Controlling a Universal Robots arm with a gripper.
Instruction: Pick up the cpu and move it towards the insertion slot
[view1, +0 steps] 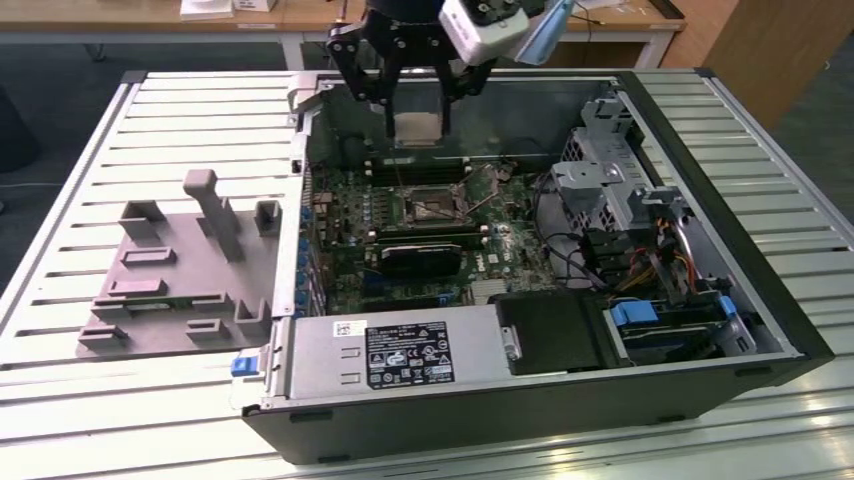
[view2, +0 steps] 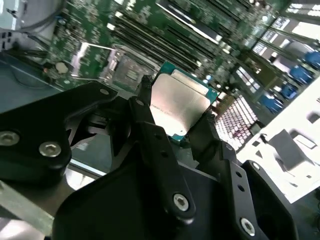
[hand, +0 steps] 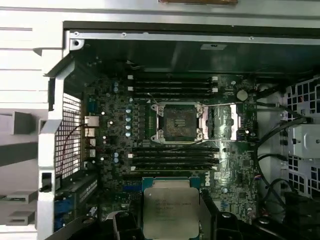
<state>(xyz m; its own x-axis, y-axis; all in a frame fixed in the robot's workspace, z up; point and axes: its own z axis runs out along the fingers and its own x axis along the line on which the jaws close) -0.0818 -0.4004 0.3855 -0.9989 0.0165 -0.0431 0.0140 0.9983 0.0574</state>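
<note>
My gripper (view1: 416, 112) hangs over the far side of the open computer case, shut on the cpu (view1: 416, 131), a thin square plate with a silvery top. The two black fingers (view2: 150, 107) clamp the cpu (view2: 180, 97) by opposite edges, and it hangs in the air above the green board. The insertion slot (view1: 430, 205) is a square dark socket with a silvery frame near the board's middle, nearer the camera than the cpu in the exterior view. In the first wrist view the cpu (hand: 170, 207) is apart from the insertion slot (hand: 180, 122), with memory slots between them.
Long black memory slots (hand: 172, 152) flank the socket. A grey power supply (view1: 400, 350) lies at the case's near side, and a drive cage and cables (view1: 621, 185) at the exterior view's right. A grey plastic fixture (view1: 174, 270) stands on the slatted table (view1: 80, 400).
</note>
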